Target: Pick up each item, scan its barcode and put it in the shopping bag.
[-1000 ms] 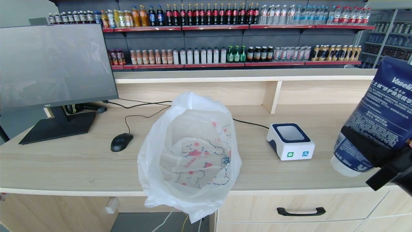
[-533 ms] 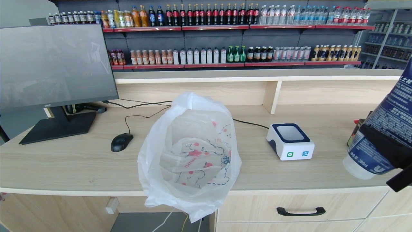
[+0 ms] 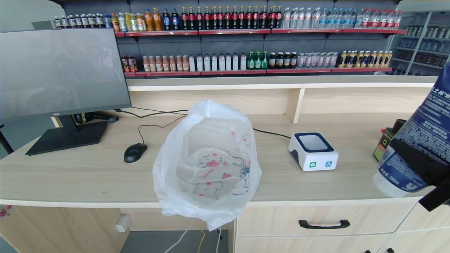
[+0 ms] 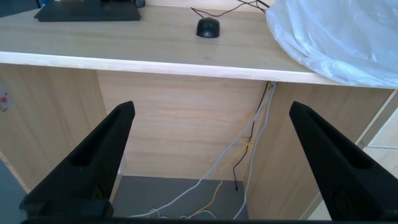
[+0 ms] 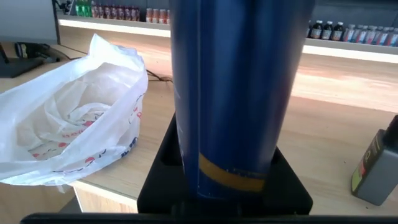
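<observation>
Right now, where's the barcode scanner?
Head view: the barcode scanner sits on the counter right of centre, between the shopping bag and the blue bottle held at the right edge.

Head view looks forward and down across the table [image 3: 88,175], mid-range. Left wrist view sits low before the table edge, facing it past the spread left pincer [image 4: 211,107]; right wrist view is tight behind the blue bottle [image 5: 236,93] that the right pincer [image 5: 225,163] clamps. All three share the shopping bag [image 3: 207,165].

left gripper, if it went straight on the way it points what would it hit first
Likely the mouse or the wooden board at the back of the counter; hanging cables sit below that line, depth unclear.
</observation>
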Motion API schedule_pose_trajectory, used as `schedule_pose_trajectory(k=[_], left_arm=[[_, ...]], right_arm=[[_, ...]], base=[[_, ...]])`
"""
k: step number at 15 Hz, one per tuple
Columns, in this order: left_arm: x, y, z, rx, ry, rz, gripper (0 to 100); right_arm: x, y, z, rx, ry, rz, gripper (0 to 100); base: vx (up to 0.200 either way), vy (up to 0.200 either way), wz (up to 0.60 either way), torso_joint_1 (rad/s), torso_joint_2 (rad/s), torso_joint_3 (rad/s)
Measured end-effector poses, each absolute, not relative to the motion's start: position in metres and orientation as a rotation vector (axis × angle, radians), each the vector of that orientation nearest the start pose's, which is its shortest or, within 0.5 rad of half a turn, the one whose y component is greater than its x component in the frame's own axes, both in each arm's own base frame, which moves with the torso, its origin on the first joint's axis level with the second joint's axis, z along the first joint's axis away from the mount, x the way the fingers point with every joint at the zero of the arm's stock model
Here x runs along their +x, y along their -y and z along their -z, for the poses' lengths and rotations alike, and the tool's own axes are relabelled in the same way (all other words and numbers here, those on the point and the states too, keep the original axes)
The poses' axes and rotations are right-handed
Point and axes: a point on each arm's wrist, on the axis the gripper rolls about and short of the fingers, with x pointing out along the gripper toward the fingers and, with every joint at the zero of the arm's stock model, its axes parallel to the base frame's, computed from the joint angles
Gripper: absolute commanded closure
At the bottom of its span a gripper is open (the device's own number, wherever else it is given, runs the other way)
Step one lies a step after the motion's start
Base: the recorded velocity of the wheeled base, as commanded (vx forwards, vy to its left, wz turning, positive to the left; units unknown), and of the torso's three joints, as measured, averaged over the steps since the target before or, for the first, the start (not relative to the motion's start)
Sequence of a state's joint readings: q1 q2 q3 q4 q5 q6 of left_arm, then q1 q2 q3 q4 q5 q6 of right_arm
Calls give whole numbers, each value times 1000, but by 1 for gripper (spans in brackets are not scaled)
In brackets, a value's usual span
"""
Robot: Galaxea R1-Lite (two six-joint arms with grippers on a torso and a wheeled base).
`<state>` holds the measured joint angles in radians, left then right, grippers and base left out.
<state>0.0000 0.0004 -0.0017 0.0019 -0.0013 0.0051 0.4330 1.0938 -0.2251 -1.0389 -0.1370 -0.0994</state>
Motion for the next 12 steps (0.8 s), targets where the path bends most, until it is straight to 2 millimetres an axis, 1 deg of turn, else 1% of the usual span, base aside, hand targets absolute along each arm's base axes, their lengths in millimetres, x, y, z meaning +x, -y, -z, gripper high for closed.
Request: schedule_pose_trajectory(k=[4, 9, 12], left_arm=[[-23, 0, -76, 3, 0, 1, 0], [-23, 0, -76, 2, 0, 0, 0], [-23, 0, -76, 4, 0, 1, 0]], right_arm=[[124, -53, -195, -58, 153, -283, 100], [127, -55, -194, -63, 145, -308, 100], [127, -56, -195, -59, 149, -332, 100]], base=[[0, 200, 0, 8, 5, 1], [0, 200, 0, 1, 0, 2], [0, 0, 0, 0, 0, 0]])
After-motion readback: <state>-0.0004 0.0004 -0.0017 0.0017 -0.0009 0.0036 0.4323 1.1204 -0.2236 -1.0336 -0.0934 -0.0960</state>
